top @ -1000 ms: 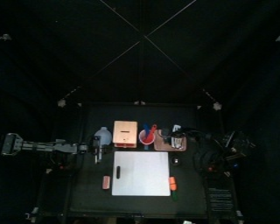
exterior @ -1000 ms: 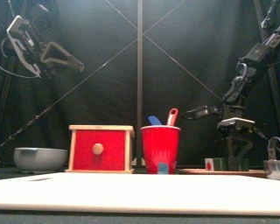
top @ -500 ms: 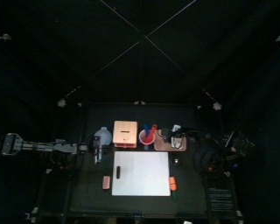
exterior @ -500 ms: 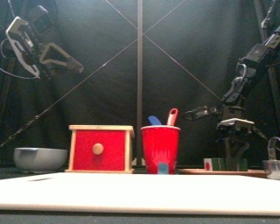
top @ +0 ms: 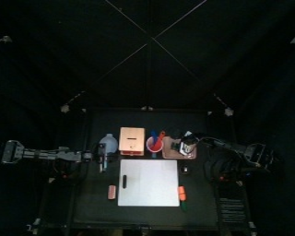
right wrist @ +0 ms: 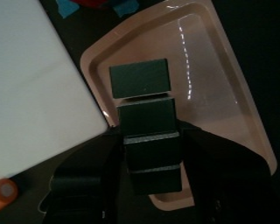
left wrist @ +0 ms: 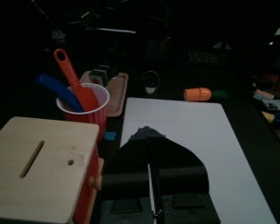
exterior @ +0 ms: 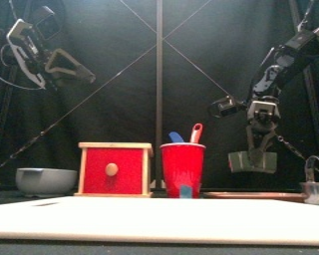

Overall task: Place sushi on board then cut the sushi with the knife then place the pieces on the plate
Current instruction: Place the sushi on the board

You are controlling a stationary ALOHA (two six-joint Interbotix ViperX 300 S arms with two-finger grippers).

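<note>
Wooden box [exterior: 115, 169], blue-grey bowl [exterior: 47, 180], red cup [exterior: 183, 169], orange toy food [left wrist: 198, 94].

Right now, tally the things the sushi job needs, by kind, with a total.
sushi roll: 1
board: 1
knife: 1, the blue knife
tray: 1
Total: 4

The booth is dim; in the top view only the white cutting board [top: 151, 182] stands out bright. Light falls from above the board and pales the back curtain [exterior: 109, 50] in the front view. White glare streaks the pink tray [right wrist: 219, 92] beside the board.
</note>
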